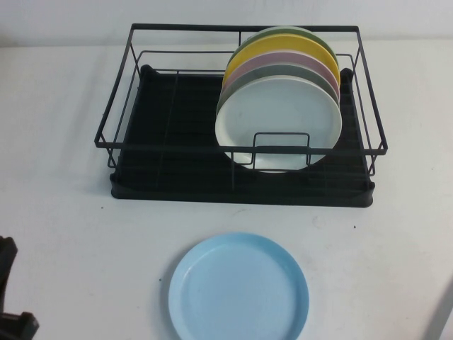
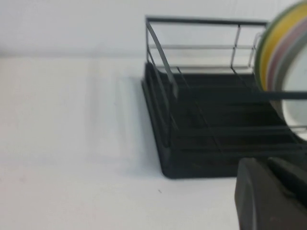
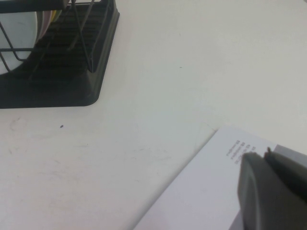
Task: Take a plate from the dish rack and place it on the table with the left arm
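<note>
The light sky-blue plate (image 1: 238, 289) lies flat on the white table (image 1: 64, 212), in front of the black wire dish rack (image 1: 177, 190), and nothing touches it. The left arm (image 1: 10, 297) shows only as black parts at the table's near left corner, well left of the plate. In the left wrist view my left gripper (image 2: 266, 163) is shut and empty, above bare table near the rack's (image 2: 201, 124) left front corner. My right gripper (image 3: 263, 154) is shut and empty, above a white sheet, to the right of the rack (image 3: 72, 91).
Several plates stand on edge in the rack's right half: a whitish-mint one (image 1: 279, 117) in front, then grey-green, pink, yellow (image 1: 269, 48) and green. The rack's left half holds none. A printed white sheet (image 3: 201, 191) lies on the table near the right gripper.
</note>
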### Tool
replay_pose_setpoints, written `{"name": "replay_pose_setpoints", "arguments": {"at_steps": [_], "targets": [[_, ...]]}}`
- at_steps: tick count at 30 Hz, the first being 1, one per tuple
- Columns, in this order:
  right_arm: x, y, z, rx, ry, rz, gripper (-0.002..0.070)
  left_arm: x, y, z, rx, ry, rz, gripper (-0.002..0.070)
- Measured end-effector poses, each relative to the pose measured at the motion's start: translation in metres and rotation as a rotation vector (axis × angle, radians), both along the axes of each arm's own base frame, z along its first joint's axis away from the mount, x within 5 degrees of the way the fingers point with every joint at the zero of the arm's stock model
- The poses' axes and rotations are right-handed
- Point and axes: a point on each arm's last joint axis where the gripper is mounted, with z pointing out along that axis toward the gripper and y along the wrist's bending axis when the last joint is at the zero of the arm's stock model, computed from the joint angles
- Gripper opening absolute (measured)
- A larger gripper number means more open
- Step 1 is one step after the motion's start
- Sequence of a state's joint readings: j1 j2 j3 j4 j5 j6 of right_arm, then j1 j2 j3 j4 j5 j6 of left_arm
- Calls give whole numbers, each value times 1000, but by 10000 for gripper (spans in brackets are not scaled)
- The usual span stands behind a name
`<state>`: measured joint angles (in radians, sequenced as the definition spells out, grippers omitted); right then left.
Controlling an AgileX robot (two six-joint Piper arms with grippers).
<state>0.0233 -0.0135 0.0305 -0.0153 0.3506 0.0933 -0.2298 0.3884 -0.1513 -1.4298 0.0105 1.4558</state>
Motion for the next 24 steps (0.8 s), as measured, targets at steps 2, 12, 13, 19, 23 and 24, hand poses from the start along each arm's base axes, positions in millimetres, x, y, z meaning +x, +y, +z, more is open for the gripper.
{"name": "replay_pose_setpoints", "arguments": {"at_steps": [2,12,13,19,23,24], "targets": [[0,0,0,0,0,0,-20,-5,4,2,10,-47,24,-1],[0,0,0,0,0,0,-21,-20,14,5,42,-190,99,-1],[0,0,0,0,0,0,-20,-21,15,3,59,-197,103,-1],[0,0,0,0,0,0,-20,-20,16,-26,-66,-160,133,-1],[0,0,0,0,0,0,-20,-24,15,-43,-58,-28,136,-1],[0,0,0,0,0,0,-20,-25,15,-47,-53,13,144,-1]]}}
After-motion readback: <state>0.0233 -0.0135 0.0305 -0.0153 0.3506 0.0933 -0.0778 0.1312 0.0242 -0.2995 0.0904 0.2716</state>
